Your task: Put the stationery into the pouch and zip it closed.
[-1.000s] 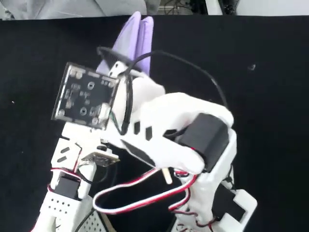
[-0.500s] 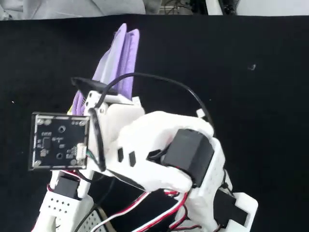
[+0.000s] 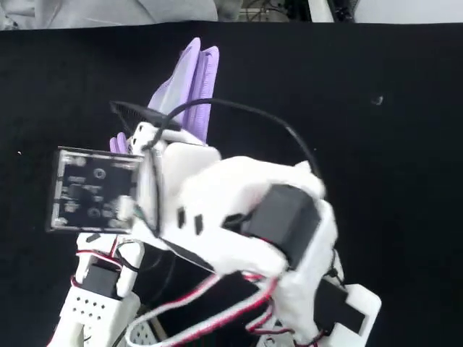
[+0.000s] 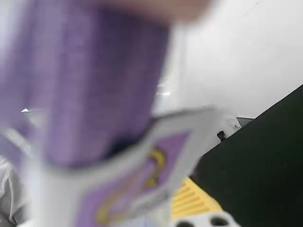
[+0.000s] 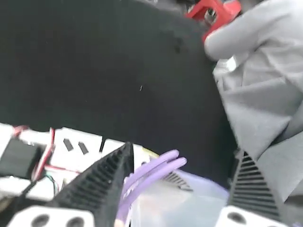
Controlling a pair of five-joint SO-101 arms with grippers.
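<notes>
A purple pouch (image 3: 192, 79) stands on edge above the black table, its two purple rims pointing away from the arms. Up close in the left wrist view, the pouch (image 4: 94, 85) and its white label (image 4: 142, 179) are blurred, and my left gripper appears shut on it, with one yellow ribbed finger showing at the bottom. My right gripper (image 5: 173, 189) is open, and its black ribbed fingers (image 5: 97, 184) stand wide on either side of the pouch rims (image 5: 156, 170). Two white arms (image 3: 239, 210) overlap in the high view and cover the pouch's lower part. No loose stationery is visible.
Black cloth (image 3: 391, 144) covers the table, with free room to the right and far side. A camera board (image 3: 90, 189) sticks out from one arm at the left. Grey fabric (image 5: 255, 71) and a red object (image 5: 213, 12) lie beyond the table edge.
The pouch swung left, then came back slightly right. The upper arm turned, carrying its camera board down and to the left.
</notes>
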